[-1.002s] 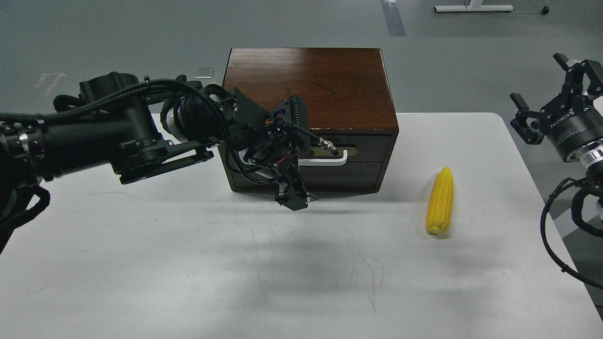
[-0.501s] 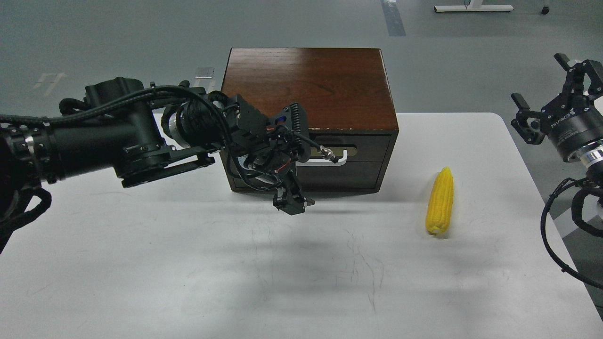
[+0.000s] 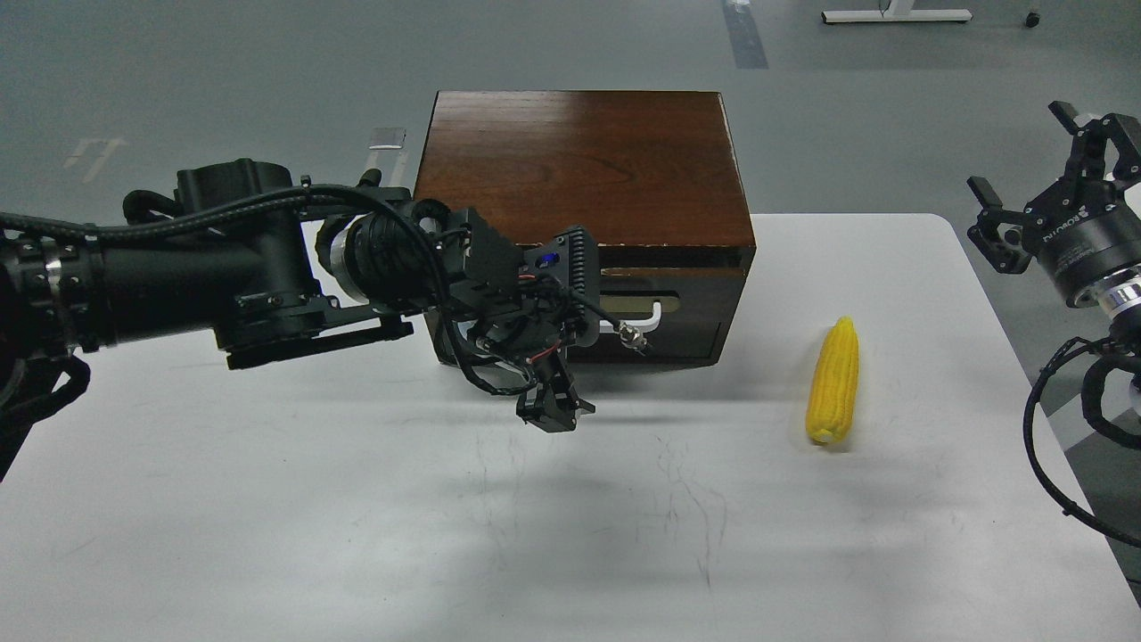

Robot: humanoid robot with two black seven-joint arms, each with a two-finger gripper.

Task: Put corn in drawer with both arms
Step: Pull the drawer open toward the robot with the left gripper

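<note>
The yellow corn (image 3: 833, 382) lies on the white table (image 3: 357, 535), to the right of the wooden box (image 3: 579, 160), pointed end away from me. The dark brown drawer (image 3: 700, 294) is pulled out a little; a thin reddish-brown strip shows along its top. My left gripper (image 3: 562, 334) is at the drawer's front and covers the left part of the white bar handle (image 3: 651, 318), wide open, not closed on it. One of its fingers (image 3: 548, 410) hangs down over the table. My right gripper (image 3: 1025, 192) is open and empty, raised off the table's right edge, far from the corn.
The box stands at the back middle of the table. My left arm (image 3: 223, 267) stretches across the left half, above the tabletop. Black cables (image 3: 1043, 428) hang by the table's right edge. Grey floor lies beyond.
My left gripper has drawn toward me with the handle, and the drawer has slid out a little. The corn and the right arm have not moved.
</note>
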